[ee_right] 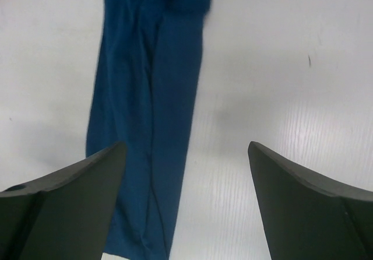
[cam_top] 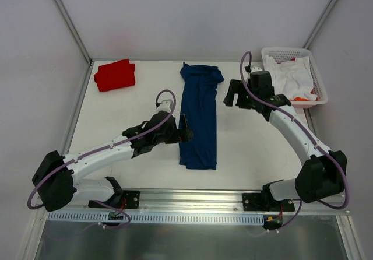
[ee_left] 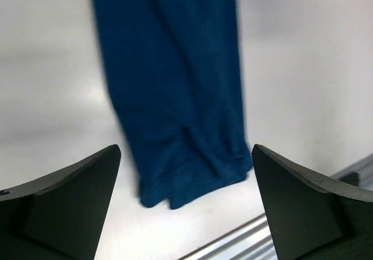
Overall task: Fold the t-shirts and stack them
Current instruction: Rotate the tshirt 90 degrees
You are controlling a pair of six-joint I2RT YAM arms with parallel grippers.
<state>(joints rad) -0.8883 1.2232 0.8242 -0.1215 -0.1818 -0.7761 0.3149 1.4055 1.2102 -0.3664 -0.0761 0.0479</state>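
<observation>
Navy t-shirt (cam_top: pixel 199 120) lies between left pincer (cam_top: pixel 187 128) and right pincer (cam_top: pixel 231 96), both gaping, seemingly hovering.

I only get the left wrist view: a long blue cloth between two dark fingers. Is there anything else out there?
Observer: Yes. A folded red t-shirt lies at the table's far left corner, apart from your blue t-shirt.
Operator: Is there a second arm?
Observer: Yes, its right gripper hovers open to the right of the blue t-shirt's far end, holding nothing.
Operator: Anything beyond it?
Observer: A white basket at the far right corner holds white cloth and an orange item.
</observation>
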